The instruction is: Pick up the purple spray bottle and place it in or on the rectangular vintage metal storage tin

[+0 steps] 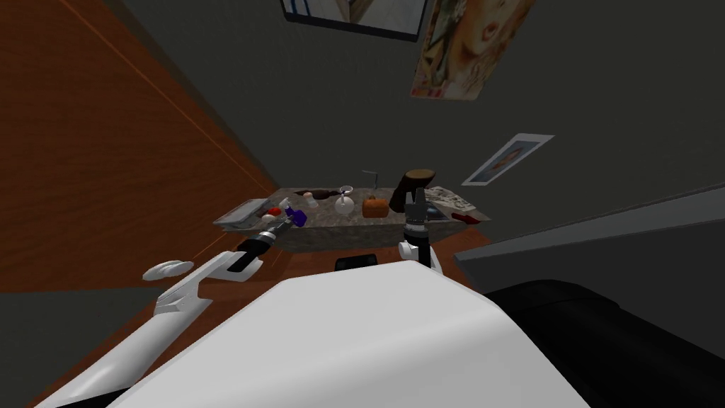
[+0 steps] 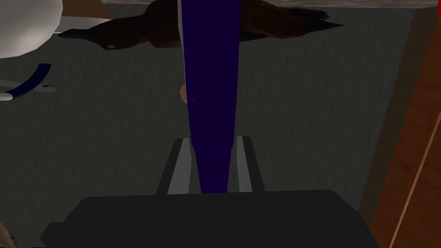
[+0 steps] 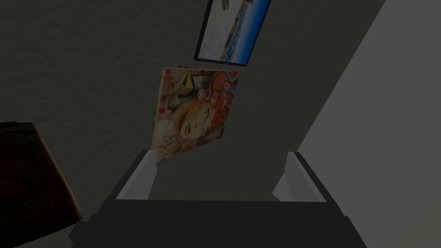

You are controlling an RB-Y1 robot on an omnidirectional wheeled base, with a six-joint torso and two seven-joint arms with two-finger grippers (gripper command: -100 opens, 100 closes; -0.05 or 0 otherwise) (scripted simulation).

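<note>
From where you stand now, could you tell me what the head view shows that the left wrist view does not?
The head view adds the layout: the stone-topped table with a stemmed glass, an orange bag and a flat grey box, plus the right gripper raised above the near edge. The left wrist view adds the grip: the left gripper has its fingers pressed against the sides of the purple spray bottle. Both share that bottle, held at the table's left end.

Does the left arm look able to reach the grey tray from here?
Likely yes: the left gripper, holding the bottle, is beside the tray; only a small red thing and a small white one lie between.
</note>
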